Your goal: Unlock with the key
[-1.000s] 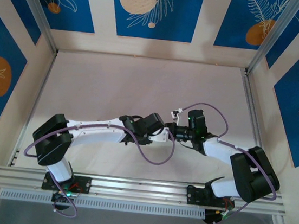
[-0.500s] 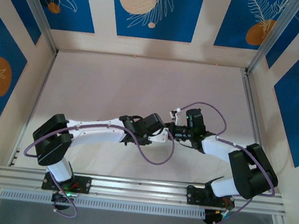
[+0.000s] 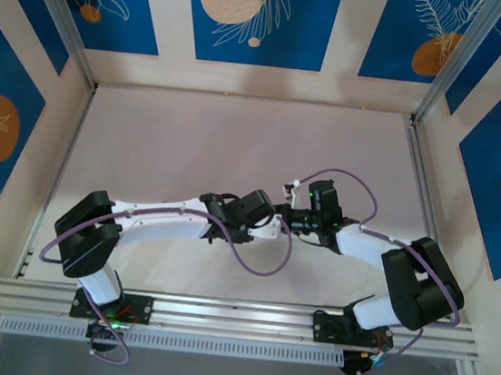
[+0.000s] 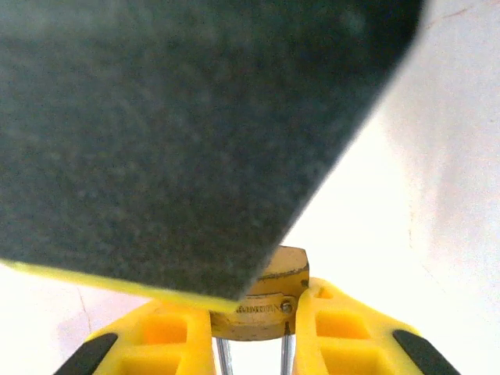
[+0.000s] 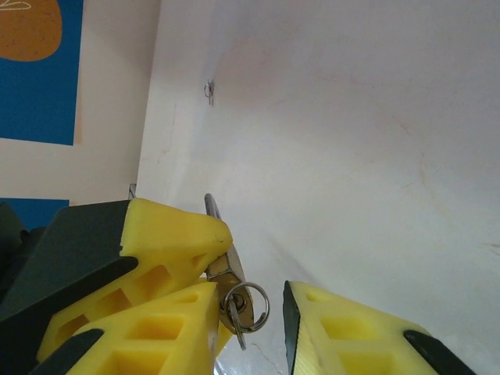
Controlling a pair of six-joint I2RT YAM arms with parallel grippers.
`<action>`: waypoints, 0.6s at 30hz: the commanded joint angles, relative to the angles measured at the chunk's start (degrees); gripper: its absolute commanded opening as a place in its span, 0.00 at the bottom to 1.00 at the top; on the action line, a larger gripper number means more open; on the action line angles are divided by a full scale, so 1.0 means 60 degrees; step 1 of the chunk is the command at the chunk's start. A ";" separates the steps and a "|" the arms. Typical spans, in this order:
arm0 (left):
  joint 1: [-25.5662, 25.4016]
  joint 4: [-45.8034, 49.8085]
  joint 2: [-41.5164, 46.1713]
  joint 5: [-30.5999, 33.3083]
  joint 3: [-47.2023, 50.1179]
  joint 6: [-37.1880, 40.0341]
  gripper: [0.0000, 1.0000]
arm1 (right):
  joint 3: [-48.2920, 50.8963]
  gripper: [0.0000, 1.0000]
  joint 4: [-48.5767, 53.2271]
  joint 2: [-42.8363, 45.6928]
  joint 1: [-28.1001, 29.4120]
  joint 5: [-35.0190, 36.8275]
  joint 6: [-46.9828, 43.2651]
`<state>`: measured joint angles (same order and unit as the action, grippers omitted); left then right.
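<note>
Right hand (image 5: 251,295) flanks the key (image 5: 235,312) (fingers spread apart).

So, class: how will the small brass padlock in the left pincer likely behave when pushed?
The padlock looks like solid brass, so probably stiff and heavy for its size. Its smooth metal sides may slip or twist between the left pincer's yellow fingers, which grip only its flanks.
</note>
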<state>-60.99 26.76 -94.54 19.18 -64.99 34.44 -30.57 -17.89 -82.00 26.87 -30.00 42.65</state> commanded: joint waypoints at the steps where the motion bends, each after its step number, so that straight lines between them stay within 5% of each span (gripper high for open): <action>1: -0.0111 -0.0469 0.0321 -0.0204 -0.0138 -0.0186 0.00 | -0.0387 0.29 0.0258 -0.0094 0.0254 0.0112 -0.0293; 18: -0.0120 -0.0773 0.0438 -0.0418 -0.0044 -0.0539 0.00 | -0.0305 0.23 -0.0753 -0.0353 0.0326 -0.0697 0.0212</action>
<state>-60.97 28.36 -93.36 19.09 -64.82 32.73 -31.51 -19.33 -83.55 27.42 -31.77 42.17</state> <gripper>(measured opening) 0.200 0.237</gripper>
